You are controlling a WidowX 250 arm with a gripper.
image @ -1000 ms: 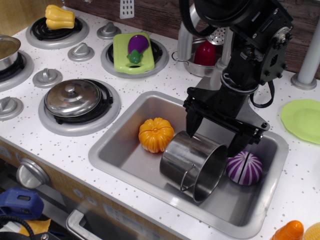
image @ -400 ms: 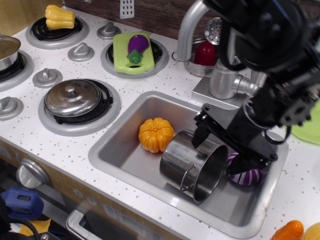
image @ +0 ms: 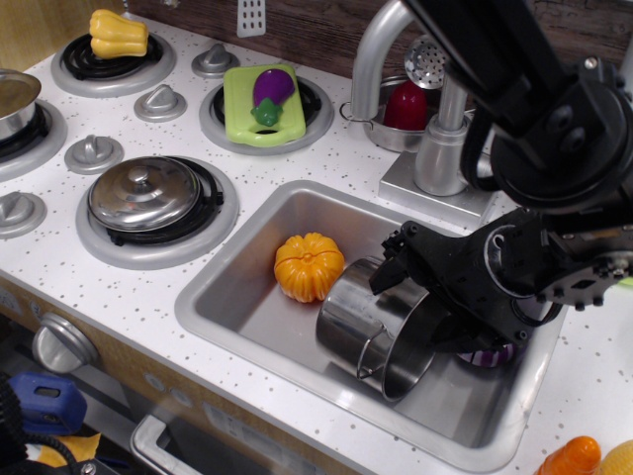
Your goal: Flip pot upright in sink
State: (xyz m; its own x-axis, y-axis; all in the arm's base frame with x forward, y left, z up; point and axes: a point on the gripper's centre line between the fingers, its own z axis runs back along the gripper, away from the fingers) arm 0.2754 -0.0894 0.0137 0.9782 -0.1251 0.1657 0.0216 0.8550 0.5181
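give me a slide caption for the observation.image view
Black gripper reaches into the shiny steel pot lying on its side in the grey metal sink.

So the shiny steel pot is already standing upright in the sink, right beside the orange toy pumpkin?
Not quite. The shiny stainless-steel cylindrical pot lies on its side, not upright, with its open mouth facing right and toward the camera. It is indeed in the silver-grey metal sink, beside the orange toy pumpkin. The observation.image view shows this.
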